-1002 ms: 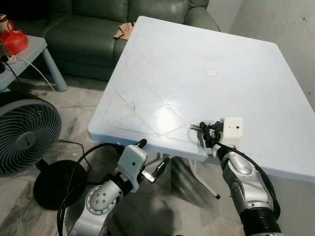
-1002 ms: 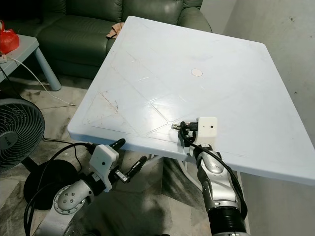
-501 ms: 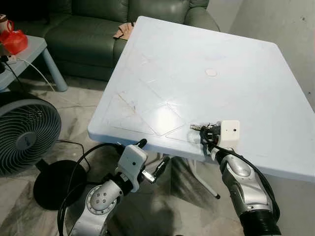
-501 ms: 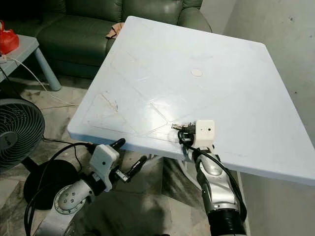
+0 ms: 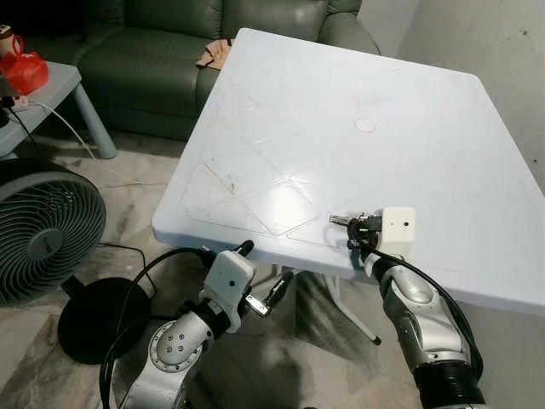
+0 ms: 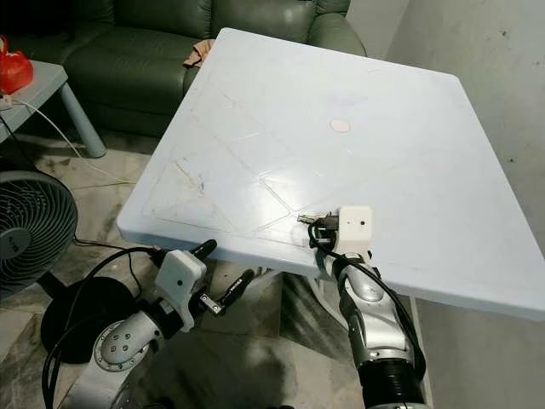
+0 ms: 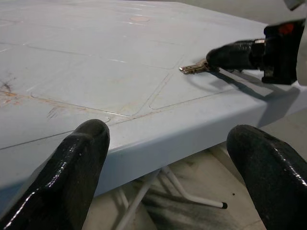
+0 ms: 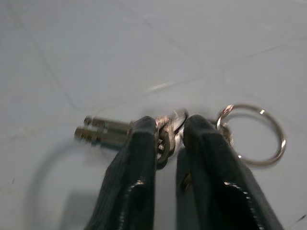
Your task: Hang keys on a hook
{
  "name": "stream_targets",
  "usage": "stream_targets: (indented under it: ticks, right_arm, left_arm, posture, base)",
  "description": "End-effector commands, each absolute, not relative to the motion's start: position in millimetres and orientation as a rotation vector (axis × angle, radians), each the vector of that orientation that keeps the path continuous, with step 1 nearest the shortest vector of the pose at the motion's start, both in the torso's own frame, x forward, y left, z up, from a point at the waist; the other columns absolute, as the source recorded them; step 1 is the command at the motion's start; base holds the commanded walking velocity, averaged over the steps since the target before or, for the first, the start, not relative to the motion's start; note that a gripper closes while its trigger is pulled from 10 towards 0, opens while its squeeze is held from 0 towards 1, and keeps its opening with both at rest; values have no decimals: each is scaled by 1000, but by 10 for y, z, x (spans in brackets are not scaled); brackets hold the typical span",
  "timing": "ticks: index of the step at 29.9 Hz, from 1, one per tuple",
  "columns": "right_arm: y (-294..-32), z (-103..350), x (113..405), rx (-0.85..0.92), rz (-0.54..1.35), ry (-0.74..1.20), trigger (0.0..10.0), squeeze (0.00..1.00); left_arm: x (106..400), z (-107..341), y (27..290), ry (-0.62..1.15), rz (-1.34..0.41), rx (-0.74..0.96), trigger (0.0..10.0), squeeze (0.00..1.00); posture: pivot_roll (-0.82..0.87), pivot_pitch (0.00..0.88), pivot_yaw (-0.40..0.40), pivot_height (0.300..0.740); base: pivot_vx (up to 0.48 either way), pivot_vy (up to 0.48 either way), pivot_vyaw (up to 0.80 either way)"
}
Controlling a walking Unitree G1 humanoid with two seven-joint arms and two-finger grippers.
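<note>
My right jaws (image 8: 169, 139) are down on the pale blue table (image 5: 341, 94) near its front edge, pinched around the bunch of keys (image 8: 108, 132) where it joins its rings. In the right wrist view my two black fingers (image 8: 139, 163) sit close together with the small linking rings squeezed between them; the metal key blades stick out to one side of the fingers and a larger key ring (image 8: 252, 134) lies flat on the table to the other side. From my head I see the keys (image 5: 342, 220) poking out ahead of the white wrist camera block (image 5: 397, 230) on my right arm, with the blades resting on the tabletop. My left jaws (image 5: 264, 285) hang below the table's front edge, spread apart and gripping nothing; in the left wrist view both black fingertips (image 7: 79, 163) frame the table rim, and beyond it the right fingers and the keys (image 7: 194, 68) lie on the surface. A small round mark (image 5: 364, 125) sits near the middle of the table. Off to my left stand a grey floor fan (image 5: 43, 230) and a low side table (image 5: 51, 89) carrying a red bag (image 5: 24, 70), and a dark green sofa (image 5: 162, 43) runs behind the table's far edge.
</note>
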State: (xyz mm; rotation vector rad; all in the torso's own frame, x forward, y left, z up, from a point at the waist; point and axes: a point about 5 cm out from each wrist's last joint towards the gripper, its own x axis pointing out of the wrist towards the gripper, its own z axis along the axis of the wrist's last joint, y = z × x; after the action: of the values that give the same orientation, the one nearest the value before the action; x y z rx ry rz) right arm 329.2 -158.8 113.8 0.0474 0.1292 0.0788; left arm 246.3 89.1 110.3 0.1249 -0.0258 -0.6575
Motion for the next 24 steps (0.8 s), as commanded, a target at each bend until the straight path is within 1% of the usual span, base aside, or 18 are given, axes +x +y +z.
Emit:
stream_targets:
  ticks: [1, 2, 3, 16, 17, 18, 19, 24]
  right_arm:
    - [-1652, 1144, 3305, 62, 45, 138, 10000, 1000]
    - [-1655, 1146, 3308, 65, 41, 141, 10000, 1000]
    - [-1657, 1147, 3311, 72, 37, 143, 10000, 0]
    - [-1661, 1125, 3301, 63, 32, 165, 10000, 0]
    - [-1664, 1130, 3300, 57, 28, 159, 6000, 0]
    - [-1665, 1131, 3301, 55, 28, 159, 3137, 0]
    - [-1667, 1130, 3301, 54, 27, 160, 0, 0]
    - [-1671, 1139, 3305, 47, 21, 146, 0, 0]
  left_arm:
    - [2454, 1085, 852, -23, -674, 128, 10000, 0]
    - [2456, 1086, 852, -23, -673, 128, 10000, 0]
    - [2458, 1087, 851, -23, -673, 128, 10000, 0]
    - [2462, 1095, 850, -24, -669, 124, 10000, 0]
    - [2462, 1094, 851, -24, -668, 124, 10000, 0]
    - [2462, 1094, 851, -24, -668, 125, 10000, 0]
    - [2462, 1094, 851, -24, -668, 126, 10000, 0]
    - [2464, 1093, 855, -25, -667, 126, 10000, 0]
  posture:
    - [-25, 186, -112, 740]
    - [-25, 186, -112, 740]
    - [-25, 186, -112, 740]
    - [-28, 187, -110, 740]
    - [-28, 187, -110, 740]
    - [-28, 187, -110, 740]
    - [-28, 187, -110, 740]
    - [-26, 189, -111, 740]
  base:
    - [0, 0, 0]
    - [0, 0, 0]
    - [0, 0, 0]
    - [0, 0, 0]
    - [0, 0, 0]
    - [0, 0, 0]
    - [0, 0, 0]
    - [0, 0, 0]
